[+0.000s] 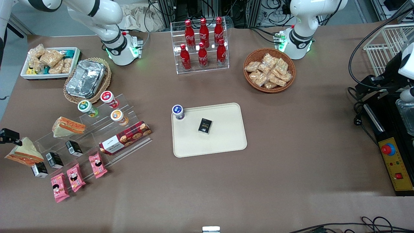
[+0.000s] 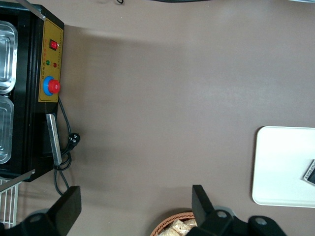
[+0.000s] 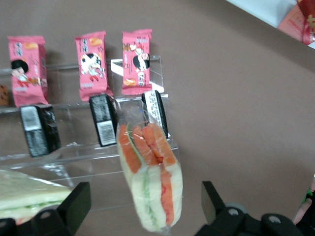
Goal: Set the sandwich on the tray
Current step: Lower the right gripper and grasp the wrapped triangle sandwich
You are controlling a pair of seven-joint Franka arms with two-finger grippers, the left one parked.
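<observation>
The sandwich [image 1: 24,153], a clear-wrapped wedge with cream-white bread and orange and green filling, lies at the working arm's end of the clear stepped stand [image 1: 97,136]. My gripper [image 1: 7,136] hangs well above it. In the right wrist view the gripper [image 3: 142,206] is open, its black fingers [image 3: 74,204] appearing either side of the sandwich [image 3: 150,177] without touching it. The cream-beige tray [image 1: 223,142] lies flat mid-table, well toward the parked arm from the sandwich. Its edge also shows in the left wrist view [image 2: 280,167].
A second wedge sandwich [image 1: 68,127] with a greenish side lies on the stand, beside small black boxes [image 1: 54,160] and pink packets [image 1: 76,177]. On the tray are a black box [image 1: 205,126] and a blue-lidded cup [image 1: 178,112]. Cola bottles [image 1: 203,45] and a snack basket [image 1: 269,69] stand farther back.
</observation>
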